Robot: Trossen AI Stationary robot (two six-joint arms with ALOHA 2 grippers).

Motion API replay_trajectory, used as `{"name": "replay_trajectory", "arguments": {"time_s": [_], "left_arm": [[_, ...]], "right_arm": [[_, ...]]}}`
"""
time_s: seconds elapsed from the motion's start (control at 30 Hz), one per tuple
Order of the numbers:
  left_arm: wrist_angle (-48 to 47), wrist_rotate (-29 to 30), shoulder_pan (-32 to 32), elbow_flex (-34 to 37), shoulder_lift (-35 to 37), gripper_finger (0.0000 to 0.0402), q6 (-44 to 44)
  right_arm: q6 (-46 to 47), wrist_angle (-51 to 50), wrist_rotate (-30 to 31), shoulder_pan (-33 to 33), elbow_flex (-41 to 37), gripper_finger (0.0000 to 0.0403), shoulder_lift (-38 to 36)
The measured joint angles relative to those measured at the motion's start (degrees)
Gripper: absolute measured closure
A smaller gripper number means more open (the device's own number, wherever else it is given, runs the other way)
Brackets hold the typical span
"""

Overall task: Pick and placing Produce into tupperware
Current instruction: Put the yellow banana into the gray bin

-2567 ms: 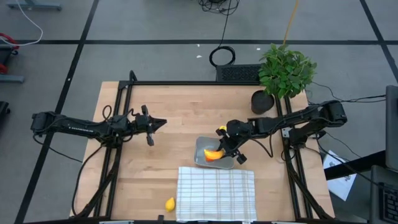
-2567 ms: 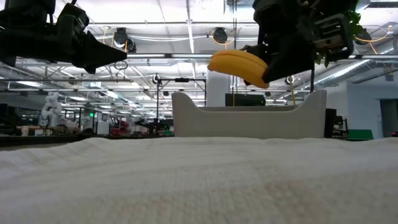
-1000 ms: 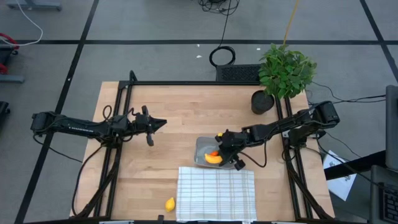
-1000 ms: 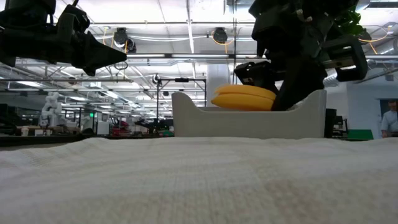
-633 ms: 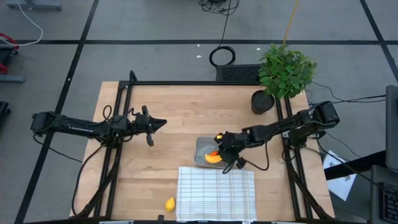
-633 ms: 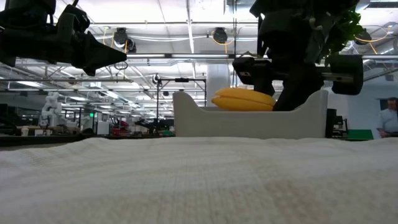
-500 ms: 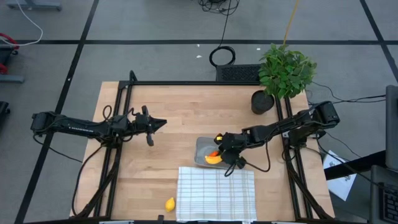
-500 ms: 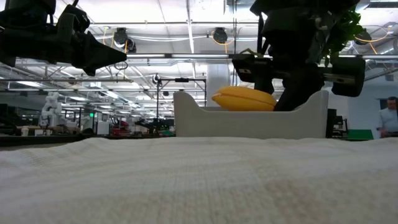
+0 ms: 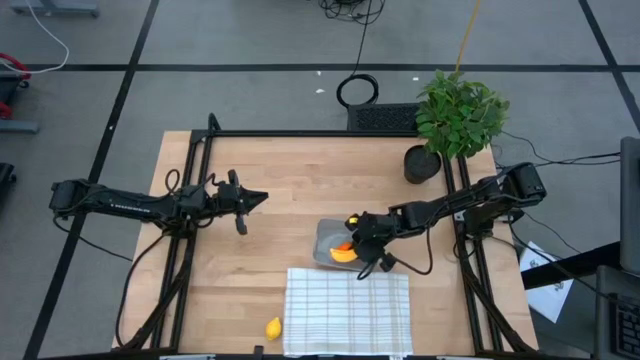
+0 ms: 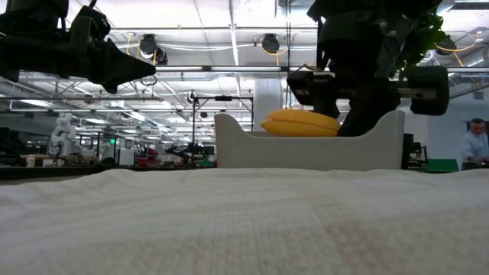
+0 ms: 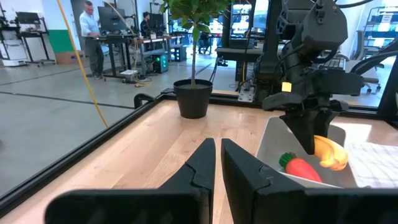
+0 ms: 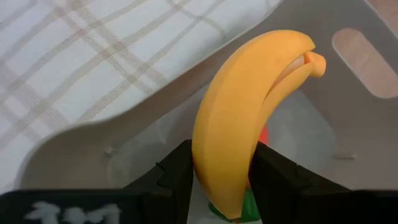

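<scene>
The grey tupperware tub (image 9: 323,236) sits mid-table, touching the checked cloth's far edge. The orange carrot (image 11: 303,168) with its green top lies inside it. The yellow banana (image 9: 343,255) is in the tub too, above the carrot, and my right gripper (image 9: 356,248) is shut on it. It shows just above the tub's rim in the low view (image 10: 302,122). The small yellow lemon piece (image 9: 273,327) lies on the bare wood near the table's near edge, left of the cloth. My left gripper (image 9: 262,197) hovers shut over the table's left half, touching nothing. My right gripper pinches the banana between its two fingers (image 12: 177,171), across the banana's length, on the half (image 12: 221,155) away from the pointed tip (image 12: 314,61). It reaches in from the table's right, slanting down. The banana is inside the tub, tilted, over the carrot (image 12: 263,134).
The white checked cloth (image 9: 348,310) covers the near middle of the table. A leafy potted plant (image 9: 458,115) stands at the far right corner, its dark pot (image 9: 422,163) on the wood. Black frame rails run along the table's left, right and far edges. People show in the room behind.
My right gripper has turned at the wrist over the tub while staying shut on the banana. The banana has come down into the tub, settling more level.
</scene>
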State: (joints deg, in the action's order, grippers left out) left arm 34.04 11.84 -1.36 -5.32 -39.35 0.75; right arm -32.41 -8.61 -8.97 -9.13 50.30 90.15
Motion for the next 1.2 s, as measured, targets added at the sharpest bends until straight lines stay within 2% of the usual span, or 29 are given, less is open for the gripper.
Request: {"name": "replay_trajectory", "arguments": {"time_s": [0.8, 1.2], "left_arm": [[0.02, 0.01, 0.02, 0.00, 0.00, 0.0371, 0.24], [0.02, 0.02, 0.01, 0.00, 0.00, 0.0371, 0.24]], "right_arm": [[2.33, -0.69, 0.02, 0.00, -0.02, 0.0276, 0.00], [2.74, -1.08, 1.56, 0.04, 0.00, 0.0234, 0.00]]}}
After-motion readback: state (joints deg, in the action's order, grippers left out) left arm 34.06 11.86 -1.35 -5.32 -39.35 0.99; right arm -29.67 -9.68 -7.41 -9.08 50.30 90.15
